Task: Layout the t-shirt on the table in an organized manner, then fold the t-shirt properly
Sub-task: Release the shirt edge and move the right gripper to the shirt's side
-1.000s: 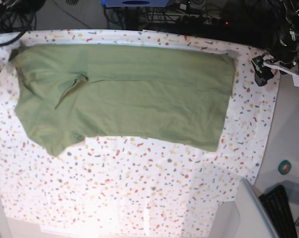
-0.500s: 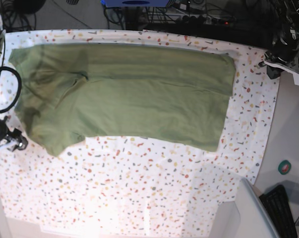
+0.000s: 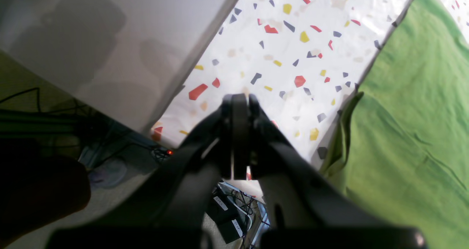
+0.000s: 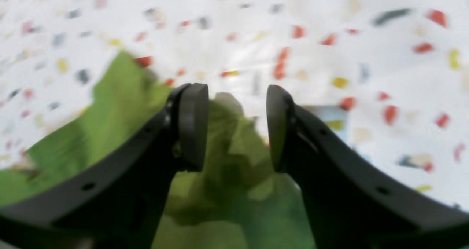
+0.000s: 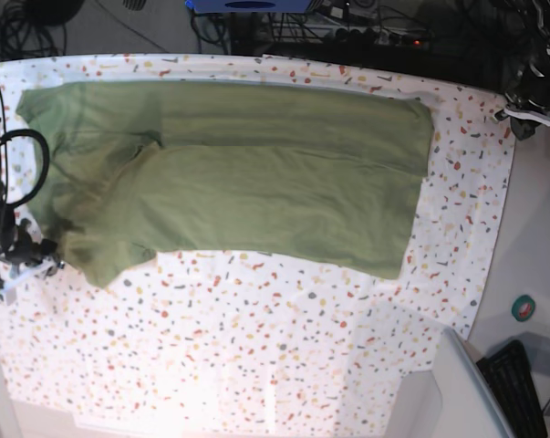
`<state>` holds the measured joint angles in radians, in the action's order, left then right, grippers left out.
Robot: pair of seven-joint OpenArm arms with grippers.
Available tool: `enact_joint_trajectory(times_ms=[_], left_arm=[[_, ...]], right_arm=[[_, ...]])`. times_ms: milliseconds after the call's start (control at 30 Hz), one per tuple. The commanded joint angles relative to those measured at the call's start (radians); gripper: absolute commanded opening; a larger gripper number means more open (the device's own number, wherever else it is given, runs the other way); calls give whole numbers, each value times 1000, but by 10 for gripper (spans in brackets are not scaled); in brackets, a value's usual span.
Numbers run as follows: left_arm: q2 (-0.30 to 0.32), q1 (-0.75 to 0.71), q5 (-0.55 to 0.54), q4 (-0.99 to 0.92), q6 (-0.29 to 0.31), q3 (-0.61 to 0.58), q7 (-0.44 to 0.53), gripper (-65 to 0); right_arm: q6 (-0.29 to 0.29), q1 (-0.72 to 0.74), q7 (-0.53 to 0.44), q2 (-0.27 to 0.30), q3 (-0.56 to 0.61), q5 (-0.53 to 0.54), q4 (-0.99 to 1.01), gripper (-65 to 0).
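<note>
I judge I am at the folding step: the olive-green soft cotton t-shirt [image 5: 275, 196] lies partly folded across the white table with coloured flecks [image 5: 284, 347]. My black right gripper [image 4: 238, 128] has its fingers spread above the shirt's edge; my black left gripper [image 3: 240, 100], beside the table's edge, has them pressed together. Next, I should lower the right one and pinch the cloth.

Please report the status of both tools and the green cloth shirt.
Left black tool shut, empty. Right black tool open, over edge of olive-green cotton t-shirt. T-shirt spread, partly folded, creased. Nothing blocking visible.
</note>
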<state>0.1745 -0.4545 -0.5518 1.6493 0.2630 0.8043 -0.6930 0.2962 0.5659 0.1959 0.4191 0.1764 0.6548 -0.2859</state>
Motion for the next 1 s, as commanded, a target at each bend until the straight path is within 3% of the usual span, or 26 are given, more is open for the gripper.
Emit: enact_joint_trajectory(times_ms=[0, 167, 433, 633, 733, 833, 967], left_arm=[[18, -3, -7, 13, 3, 8, 19, -650], [18, -3, -7, 13, 3, 2, 19, -650], [18, -2, -7, 13, 3, -1, 19, -395], [18, -2, -7, 13, 3, -1, 19, -354], [18, -2, -7, 13, 3, 2, 19, -352], [18, -2, -7, 13, 3, 3, 19, -352], [18, -5, -7, 13, 3, -1, 19, -352]], right_arm=[[-5, 29, -29, 14, 10, 12, -9, -357], [-7, 29, -51, 10, 28, 12, -9, -351], [-7, 6, -52, -9, 28, 12, -9, -351], [-10, -14, -54, -13, 25, 12, -13, -357], [-10, -16, -54, -13, 22, 12, -13, -455], [-10, -16, -54, -13, 21, 12, -17, -650], [-10, -19, -49, -12, 21, 13, -52, -650]])
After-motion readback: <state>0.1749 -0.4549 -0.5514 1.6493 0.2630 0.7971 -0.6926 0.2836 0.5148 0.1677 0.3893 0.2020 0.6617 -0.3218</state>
